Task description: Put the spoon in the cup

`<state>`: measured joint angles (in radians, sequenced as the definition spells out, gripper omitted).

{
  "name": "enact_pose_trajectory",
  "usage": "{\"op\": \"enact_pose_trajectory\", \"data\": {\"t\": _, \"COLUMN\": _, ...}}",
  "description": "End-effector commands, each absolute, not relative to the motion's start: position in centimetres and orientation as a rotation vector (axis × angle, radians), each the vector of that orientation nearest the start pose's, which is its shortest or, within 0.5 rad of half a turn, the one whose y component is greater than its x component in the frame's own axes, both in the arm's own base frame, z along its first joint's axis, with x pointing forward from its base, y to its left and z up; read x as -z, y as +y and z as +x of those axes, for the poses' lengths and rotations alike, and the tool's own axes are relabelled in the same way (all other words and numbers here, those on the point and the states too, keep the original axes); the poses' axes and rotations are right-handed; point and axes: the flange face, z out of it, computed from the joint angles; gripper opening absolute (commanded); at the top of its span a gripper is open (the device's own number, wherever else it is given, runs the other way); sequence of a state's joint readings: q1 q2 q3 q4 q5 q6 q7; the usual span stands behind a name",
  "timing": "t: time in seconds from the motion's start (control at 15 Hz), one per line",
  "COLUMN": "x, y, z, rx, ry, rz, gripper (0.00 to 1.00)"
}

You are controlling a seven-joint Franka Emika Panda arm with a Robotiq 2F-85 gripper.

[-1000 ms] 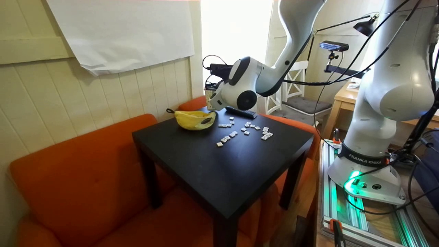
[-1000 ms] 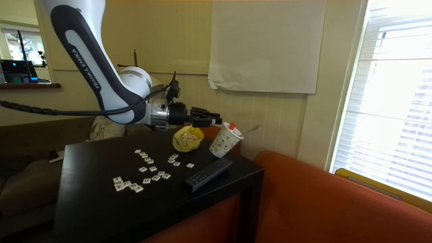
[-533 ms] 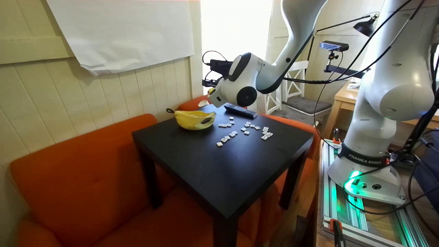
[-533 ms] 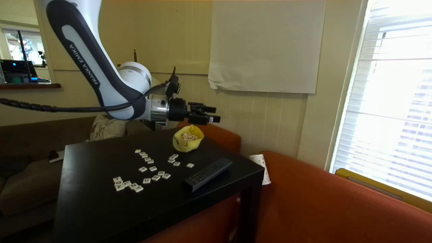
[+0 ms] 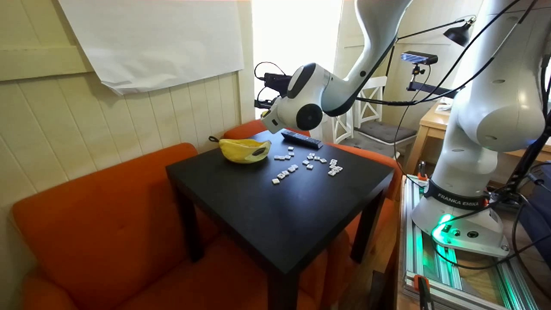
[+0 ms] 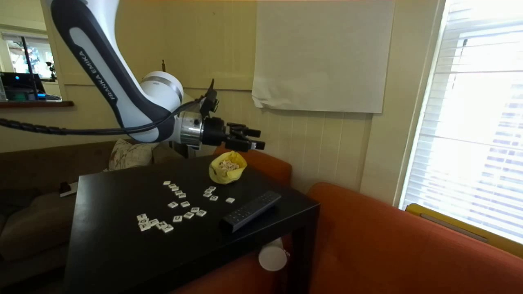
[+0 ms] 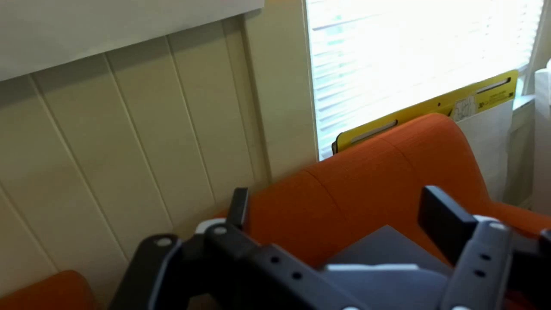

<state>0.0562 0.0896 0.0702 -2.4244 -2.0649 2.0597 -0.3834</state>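
The end effector (image 7: 340, 211) is spread, nothing gripped, while the cup (image 6: 272, 258), below the table (image 6: 122, 261) edge near the corner by the remote (image 6: 251, 212), may be lost by rolling; no spoon is seen.

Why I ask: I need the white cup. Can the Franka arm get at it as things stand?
Probably not directly: the white cup shows below the edge of the black table, which seems in the way of the open tool above it.

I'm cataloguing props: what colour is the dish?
The dish is yellow with a dark patch, clearest in an exterior view.
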Motion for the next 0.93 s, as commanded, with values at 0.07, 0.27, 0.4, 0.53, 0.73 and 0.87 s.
{"op": "enact_pose_trajectory", "data": {"t": 0.07, "x": -32.5, "y": 0.4, "z": 48.8, "rx": 0.526, "ry": 1.717, "rz": 0.925, "gripper": 1.00}}
{"op": "enact_pose_trajectory", "data": {"t": 0.27, "x": -35.3, "y": -1.5, "z": 47.3, "rx": 0.523, "ry": 1.838, "rz": 1.033, "gripper": 1.00}}
{"op": "enact_pose_trajectory", "data": {"t": 0.4, "x": -36.5, "y": -2.7, "z": 46.0, "rx": 0.517, "ry": 1.924, "rz": 1.085, "gripper": 1.00}}
{"op": "enact_pose_trajectory", "data": {"t": 0.53, "x": -37.0, "y": -4.0, "z": 44.7, "rx": 0.521, "ry": 2.012, "rz": 1.119, "gripper": 1.00}}
{"op": "enact_pose_trajectory", "data": {"t": 0.73, "x": -37.8, "y": -5.3, "z": 42.9, "rx": 0.467, "ry": 2.138, "rz": 1.189, "gripper": 1.00}}
{"op": "enact_pose_trajectory", "data": {"t": 0.87, "x": -38.2, "y": -5.7, "z": 42.0, "rx": 0.446, "ry": 2.233, "rz": 1.265, "gripper": 1.00}}
